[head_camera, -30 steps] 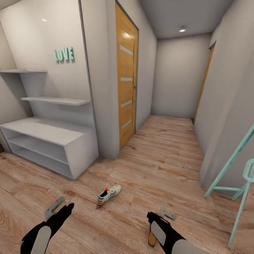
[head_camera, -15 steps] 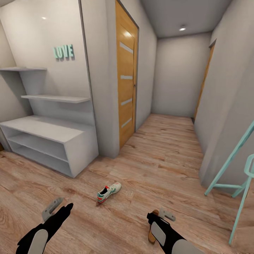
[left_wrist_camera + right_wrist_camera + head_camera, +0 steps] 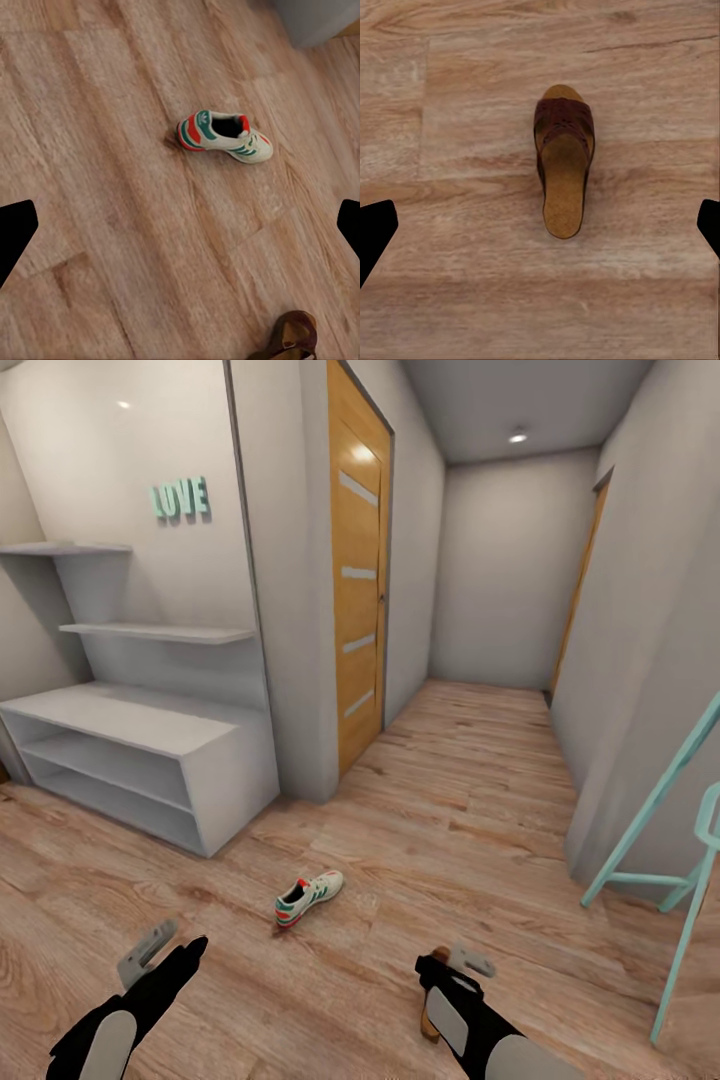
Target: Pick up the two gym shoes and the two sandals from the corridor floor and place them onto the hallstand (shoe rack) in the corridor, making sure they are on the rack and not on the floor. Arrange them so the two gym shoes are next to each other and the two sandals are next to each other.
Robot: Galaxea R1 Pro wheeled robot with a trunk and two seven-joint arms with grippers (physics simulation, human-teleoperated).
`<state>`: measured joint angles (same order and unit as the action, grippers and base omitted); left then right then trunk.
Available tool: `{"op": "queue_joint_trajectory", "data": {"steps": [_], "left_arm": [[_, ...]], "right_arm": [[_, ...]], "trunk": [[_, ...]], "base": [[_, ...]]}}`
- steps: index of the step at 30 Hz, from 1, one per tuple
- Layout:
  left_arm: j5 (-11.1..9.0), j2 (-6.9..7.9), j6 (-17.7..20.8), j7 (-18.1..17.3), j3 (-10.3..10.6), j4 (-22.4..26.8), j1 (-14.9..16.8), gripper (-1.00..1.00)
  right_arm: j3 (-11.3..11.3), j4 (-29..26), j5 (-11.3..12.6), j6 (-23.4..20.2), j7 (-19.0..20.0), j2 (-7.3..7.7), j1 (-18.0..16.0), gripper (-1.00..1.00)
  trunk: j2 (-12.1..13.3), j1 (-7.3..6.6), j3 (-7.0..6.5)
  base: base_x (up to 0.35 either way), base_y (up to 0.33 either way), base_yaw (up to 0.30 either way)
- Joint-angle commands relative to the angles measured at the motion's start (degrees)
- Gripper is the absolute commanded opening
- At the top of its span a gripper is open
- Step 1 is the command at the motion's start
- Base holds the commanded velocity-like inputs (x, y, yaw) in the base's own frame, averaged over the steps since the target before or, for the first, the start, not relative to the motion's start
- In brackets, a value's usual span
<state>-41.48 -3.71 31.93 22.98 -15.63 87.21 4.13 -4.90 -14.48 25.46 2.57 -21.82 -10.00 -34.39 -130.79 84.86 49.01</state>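
A: Shoes? 
B: One gym shoe (image 3: 309, 898) and one sandal (image 3: 563, 160) lay on the corridor floor (image 3: 470, 800), hallstand (image 3: 140, 768) bare.

A: End effectors? 
B: Right end effector (image 3: 540, 225) above the sandal, left end effector (image 3: 180, 225) over bare boards; both spread, empty. Flat sandal probably slips.

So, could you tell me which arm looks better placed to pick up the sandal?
Right, probably: the right gripper hangs open directly over the sandal; the left gripper is farther off.

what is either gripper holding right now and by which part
Nothing is held. The left gripper and right gripper are both open and empty above the floor; the gym shoe and sandal lie untouched on it.
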Motion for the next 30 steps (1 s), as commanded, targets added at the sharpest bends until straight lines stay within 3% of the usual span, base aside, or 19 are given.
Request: {"op": "queue_joint_trajectory", "data": {"steps": [1,5,9,13,26,30], "left_arm": [[0.0,-0.01,0.0,0.0,0.0,0.0,0.0,1.00],[0.1,0.00,-0.2,-0.2,0.5,0.1,0.0,1.00],[0.5,0.04,-0.3,0.4,3.9,1.1,0.0,1.00],[0.2,0.06,-0.1,1.6,5.5,3.1,-0.7,1.00],[-0.1,0.53,-0.4,2.0,6.2,4.3,-2.0,1.00],[-0.1,0.72,-0.5,1.9,6.2,4.0,-2.1,1.00]], "right_arm": [[-0.6,-0.1,-0.5,0.4,0.0,0.00,0.0,1.00],[-2.0,-0.2,-1.6,2.7,-0.1,0.00,-0.5,1.00],[-2.8,0.1,-2.2,5.0,-0.2,0.00,-1.4,1.00],[-3.0,0.1,-2.4,5.6,-0.2,0.00,-1.5,1.00],[-3.4,-0.2,-2.8,5.6,0.3,0.00,-2.3,1.00],[-3.8,-0.2,-4.8,5.5,4.3,0.24,-2.5,1.00]], "trunk": [[-0.4,0.23,0.19],[-2.0,1.11,0.90],[-3.6,1.98,1.62],[-5.2,2.86,2.34],[-10.4,5.72,4.67],[-12.0,6.60,5.39]], "base": [[0.000,0.000,0.000],[0.000,0.000,0.000],[0.000,0.000,0.000],[0.000,0.000,0.000],[0.000,0.000,0.000],[0.000,0.000,0.000]]}}
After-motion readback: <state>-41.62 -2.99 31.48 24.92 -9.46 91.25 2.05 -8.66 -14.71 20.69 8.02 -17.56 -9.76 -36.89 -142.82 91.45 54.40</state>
